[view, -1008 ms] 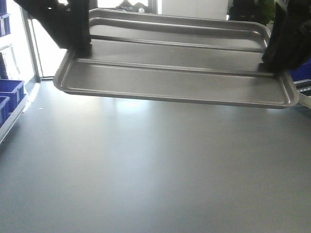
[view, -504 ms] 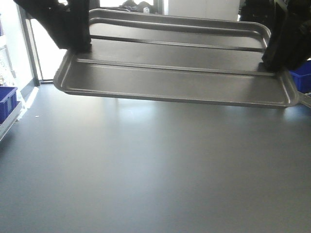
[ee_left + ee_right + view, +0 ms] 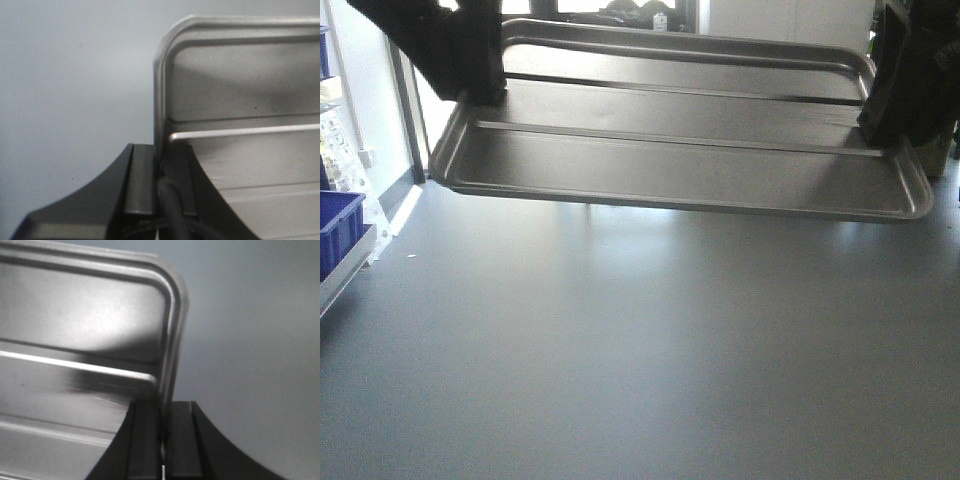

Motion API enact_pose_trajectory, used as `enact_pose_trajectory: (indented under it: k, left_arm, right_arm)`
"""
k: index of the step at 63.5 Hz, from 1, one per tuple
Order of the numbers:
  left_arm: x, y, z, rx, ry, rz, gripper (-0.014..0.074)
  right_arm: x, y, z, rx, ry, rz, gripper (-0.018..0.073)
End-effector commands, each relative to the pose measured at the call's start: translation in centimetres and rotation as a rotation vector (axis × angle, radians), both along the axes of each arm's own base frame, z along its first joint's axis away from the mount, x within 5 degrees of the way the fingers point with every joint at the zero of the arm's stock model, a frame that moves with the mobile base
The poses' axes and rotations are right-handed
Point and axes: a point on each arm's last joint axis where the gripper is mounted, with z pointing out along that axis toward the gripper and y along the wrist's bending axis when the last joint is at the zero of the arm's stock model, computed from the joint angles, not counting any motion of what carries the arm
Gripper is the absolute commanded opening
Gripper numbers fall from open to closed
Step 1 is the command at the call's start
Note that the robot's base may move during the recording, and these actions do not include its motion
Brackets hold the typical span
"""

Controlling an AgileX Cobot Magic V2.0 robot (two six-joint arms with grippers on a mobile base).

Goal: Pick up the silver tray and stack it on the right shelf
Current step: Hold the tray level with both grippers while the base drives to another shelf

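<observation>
From the front, the silver tray (image 3: 680, 170) hangs between the left end effector (image 3: 475, 88) and the right end effector (image 3: 888, 118); the left wrist view, then the right, shows jaws clamped on a short-side rim, probably the soundest hold for stiff, light, slippery metal.

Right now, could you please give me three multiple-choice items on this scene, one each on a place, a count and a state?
1. Where is the silver tray? A) leaning on a wall B) on a roller shelf C) held up above the grey floor
2. How many long ridges cross its base? A) two B) none C) five
3. The left gripper is: A) open B) shut on the tray's rim C) unseen
Answers: C, floor shows under it; A, two raised lines; B, its jaws pinch the rim.
</observation>
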Motion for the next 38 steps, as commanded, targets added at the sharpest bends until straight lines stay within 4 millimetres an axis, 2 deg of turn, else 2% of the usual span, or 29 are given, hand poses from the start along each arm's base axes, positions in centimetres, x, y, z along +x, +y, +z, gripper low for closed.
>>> enact_pose_trajectory:
  k: [1, 38]
  left_arm:
    - [-0.32, 0.6, 2.18, -0.017, -0.074, -0.015, -0.0093]
    - [-0.22, 0.65, 2.15, -0.013, -0.077, -0.012, -0.0093]
  right_arm:
    - [0.14, -0.22, 2.26, 0.01, -0.124, 0.026, 0.0057]
    - [0.15, -0.22, 2.27, 0.01, -0.126, 0.026, 0.0057]
